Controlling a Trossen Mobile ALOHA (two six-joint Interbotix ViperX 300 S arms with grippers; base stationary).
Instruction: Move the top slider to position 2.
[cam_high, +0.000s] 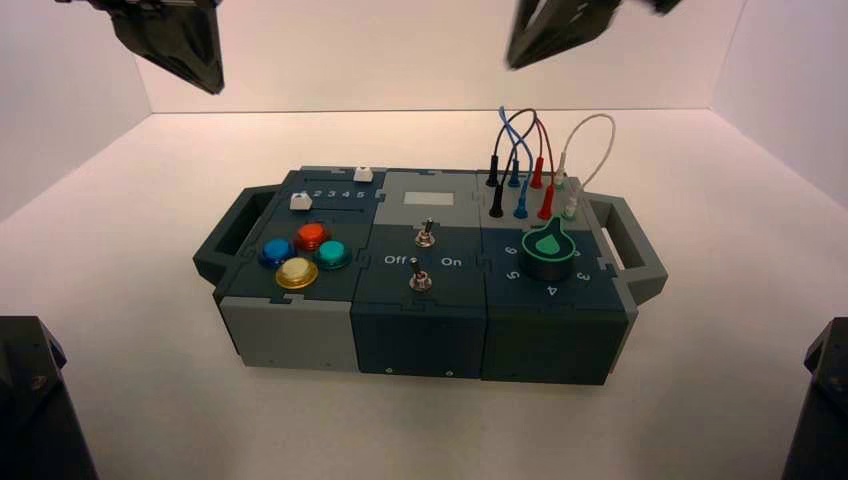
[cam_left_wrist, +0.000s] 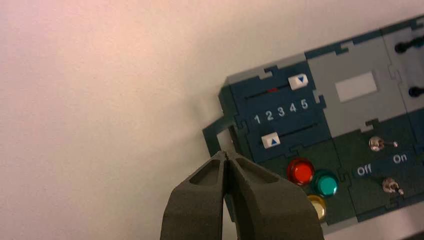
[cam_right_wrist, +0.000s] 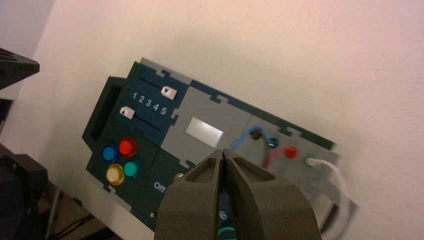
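Observation:
The top slider (cam_high: 363, 175) is a small white knob at the back left of the box, at the end of its track by the digit 5. The left wrist view shows it (cam_left_wrist: 298, 81) above the 5, and the right wrist view shows it too (cam_right_wrist: 169, 92). The digit 2 (cam_left_wrist: 269, 116) is printed in the row between the two tracks and also shows in the right wrist view (cam_right_wrist: 141, 100). My left gripper (cam_high: 205, 80) hangs high above the table, left of the box, fingers shut and empty (cam_left_wrist: 226, 154). My right gripper (cam_high: 515, 62) hangs high over the box's back right, shut and empty (cam_right_wrist: 223, 152).
The second slider's knob (cam_left_wrist: 270, 141) sits below the 1. Round coloured buttons (cam_high: 303, 253) lie in front of the sliders. Two toggle switches (cam_high: 424, 233), a green dial (cam_high: 548, 248) and plugged wires (cam_high: 528, 160) fill the middle and right. Handles (cam_high: 228, 232) stick out at both ends.

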